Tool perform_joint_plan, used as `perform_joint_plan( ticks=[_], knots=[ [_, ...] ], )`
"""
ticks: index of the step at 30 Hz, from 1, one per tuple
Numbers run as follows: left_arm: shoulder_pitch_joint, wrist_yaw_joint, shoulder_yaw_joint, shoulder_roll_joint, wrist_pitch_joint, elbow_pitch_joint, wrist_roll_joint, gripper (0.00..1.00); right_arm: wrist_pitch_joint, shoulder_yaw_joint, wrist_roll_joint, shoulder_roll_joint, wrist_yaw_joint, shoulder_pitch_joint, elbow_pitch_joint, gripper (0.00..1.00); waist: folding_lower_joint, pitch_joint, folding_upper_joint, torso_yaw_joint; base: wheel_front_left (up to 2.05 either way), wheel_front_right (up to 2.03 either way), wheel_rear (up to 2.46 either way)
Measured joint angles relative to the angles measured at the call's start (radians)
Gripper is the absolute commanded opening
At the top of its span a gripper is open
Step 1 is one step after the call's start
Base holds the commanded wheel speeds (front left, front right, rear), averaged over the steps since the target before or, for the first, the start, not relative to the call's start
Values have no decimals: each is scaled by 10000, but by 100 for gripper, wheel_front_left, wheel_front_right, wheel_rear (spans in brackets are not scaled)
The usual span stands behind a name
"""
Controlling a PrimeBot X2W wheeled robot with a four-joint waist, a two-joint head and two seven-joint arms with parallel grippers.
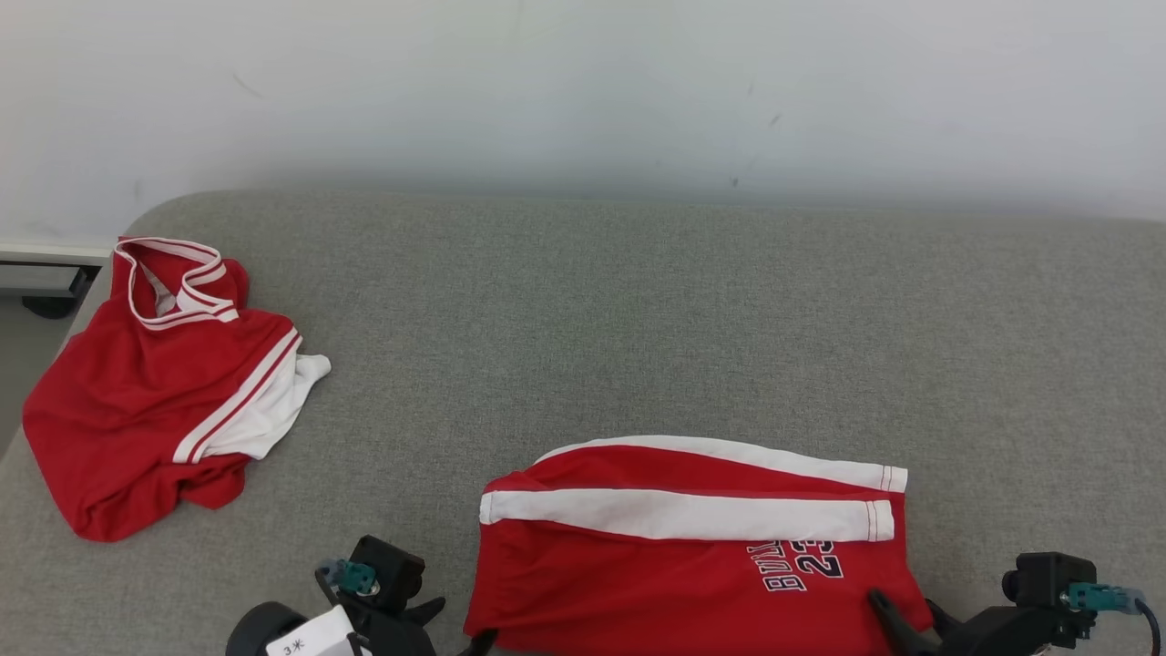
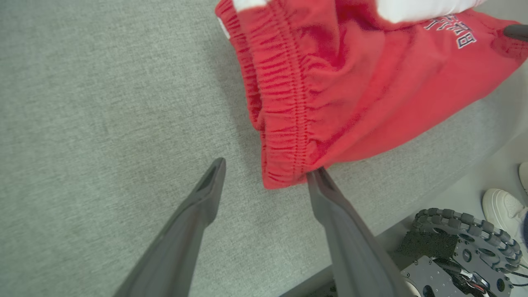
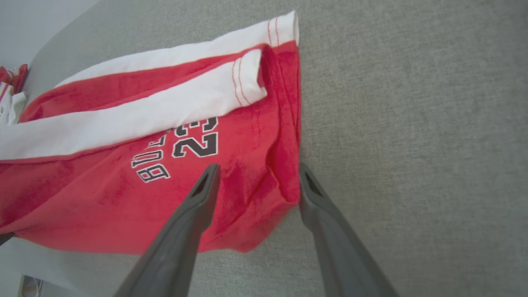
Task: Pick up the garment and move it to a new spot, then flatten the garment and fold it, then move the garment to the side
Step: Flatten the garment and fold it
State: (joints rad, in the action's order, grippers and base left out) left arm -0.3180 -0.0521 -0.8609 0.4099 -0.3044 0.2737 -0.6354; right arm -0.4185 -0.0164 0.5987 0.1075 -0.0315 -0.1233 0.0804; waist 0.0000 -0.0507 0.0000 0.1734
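Here we are at the grey fabric-covered counter [image 1: 638, 301], and the red shorts [image 1: 674, 565] lie at its near edge, right of centre, waistband toward the robot's left and leg hems toward its right. They are folded along their length, with 2 white side stripes running across the top and the dark "23" print facing up near the hem end.

The left hand [image 2: 267, 168] is released, its 2 fingers spread wide over the counter. One fingertip [image 2: 317, 177] touches the near corner of the gathered waistband, while the other sits on bare grey fabric just beside it. Nothing is gripped.

Over on the other end, the right hand [image 3: 259, 169] is released too, with its fingers apart and straddling the near hem corner. One finger lies over the red cloth below the print, the other right at the hem's edge.

Far off at the counter's left end sits a crumpled red and white jersey [image 1: 155, 410], well apart from the shorts. Below the counter edge, the left wrist view catches a black roller wheel [image 2: 462, 243] and a white shoe [image 2: 503, 206] on the floor
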Motion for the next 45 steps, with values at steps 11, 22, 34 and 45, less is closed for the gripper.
perform_joint_plan(
  ticks=[11,22,34,45],
  knots=[
    [-174,932,410,410,-278,-159,274,100,-35,-485,-892,433,-683,-105,-449,100,0,52,0,-7,0,0,0],
    [775,1768,2266,-38,1904,-924,301,100,1820,-1185,-1793,240,-846,94,-999,100,-1,725,0,-103,0,0,0],
    [2023,1806,4661,-1012,3906,-913,1300,100,3411,-548,-2387,-151,-848,133,-861,100,-1,1351,0,-628,0,0,0],
    [2372,1806,5329,-1321,4196,-993,1952,100,3812,-161,-2566,-153,-648,179,-608,100,-1,1590,0,-982,0,0,0]
  ],
)
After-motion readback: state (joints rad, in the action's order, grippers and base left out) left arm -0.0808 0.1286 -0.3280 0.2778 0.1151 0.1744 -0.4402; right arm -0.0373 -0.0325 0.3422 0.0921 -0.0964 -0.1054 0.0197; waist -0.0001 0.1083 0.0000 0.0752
